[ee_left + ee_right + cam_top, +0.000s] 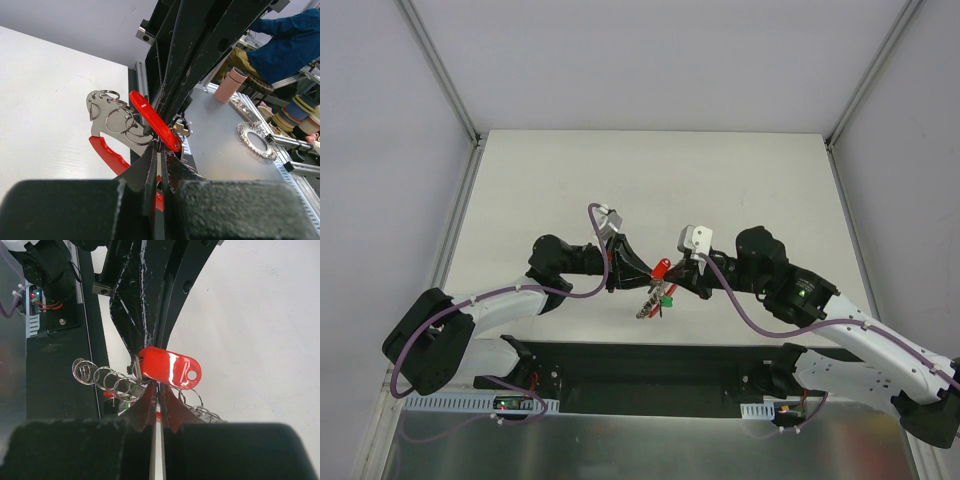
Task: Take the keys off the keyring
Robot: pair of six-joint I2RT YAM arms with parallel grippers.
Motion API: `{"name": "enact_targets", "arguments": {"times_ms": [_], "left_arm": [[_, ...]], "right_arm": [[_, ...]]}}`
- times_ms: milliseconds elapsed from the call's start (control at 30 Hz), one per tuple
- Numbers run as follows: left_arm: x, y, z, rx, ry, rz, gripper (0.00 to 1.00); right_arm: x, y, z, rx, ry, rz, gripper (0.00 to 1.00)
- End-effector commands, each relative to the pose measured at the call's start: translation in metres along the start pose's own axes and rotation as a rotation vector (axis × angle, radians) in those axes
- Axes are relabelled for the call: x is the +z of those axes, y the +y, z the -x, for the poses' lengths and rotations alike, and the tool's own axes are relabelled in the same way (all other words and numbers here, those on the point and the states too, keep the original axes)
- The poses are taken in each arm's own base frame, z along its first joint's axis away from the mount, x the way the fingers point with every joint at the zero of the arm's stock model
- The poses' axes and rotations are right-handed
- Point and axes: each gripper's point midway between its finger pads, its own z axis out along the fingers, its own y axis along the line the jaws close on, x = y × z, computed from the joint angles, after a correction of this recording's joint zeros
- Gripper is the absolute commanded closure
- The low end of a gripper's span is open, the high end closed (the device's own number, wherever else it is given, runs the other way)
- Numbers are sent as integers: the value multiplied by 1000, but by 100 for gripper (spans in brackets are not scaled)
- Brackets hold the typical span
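Both grippers meet above the middle of the table and hold the key bunch between them. My left gripper (633, 272) (161, 150) is shut on the keyring's thin metal ring beside a glossy red tag (155, 122). A red curved loop (106, 154) and a flat silver piece with several split rings (105, 117) hang to its left. My right gripper (673, 281) (159, 389) is shut on the ring just under the red tag (170, 369) (661, 268). The keys (648, 302) dangle below with a green bit (668, 298). Split rings (100, 376) show at the left in the right wrist view.
The white table (650, 180) stretches behind the arms, with metal frame posts (445, 75) at its far corners. A black base rail (650, 365) runs along the near edge. In the left wrist view, a grey bench with a pink tumbler (229, 85) lies beyond the table.
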Motion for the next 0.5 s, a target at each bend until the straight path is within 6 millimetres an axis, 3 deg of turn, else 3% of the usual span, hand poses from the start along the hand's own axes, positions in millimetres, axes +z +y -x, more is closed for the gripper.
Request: {"name": "enact_targets", "arguments": {"times_ms": [0,200,333,467], "left_arm": [[3,-21,23,128,-53,-86,100],[3,-9,27,109,-46,6,94],[1,3,30,120,-53,93,79],[-4,17,36,120,-79,208,63]], "right_arm": [[-2,-6,16,6,-56,-37,99],[-12,-9,12,13,-70,-84,99],[-24,-6,2,-50,-50,-91,100],[-33,-21,-10,-20,-10,-196,100]]}}
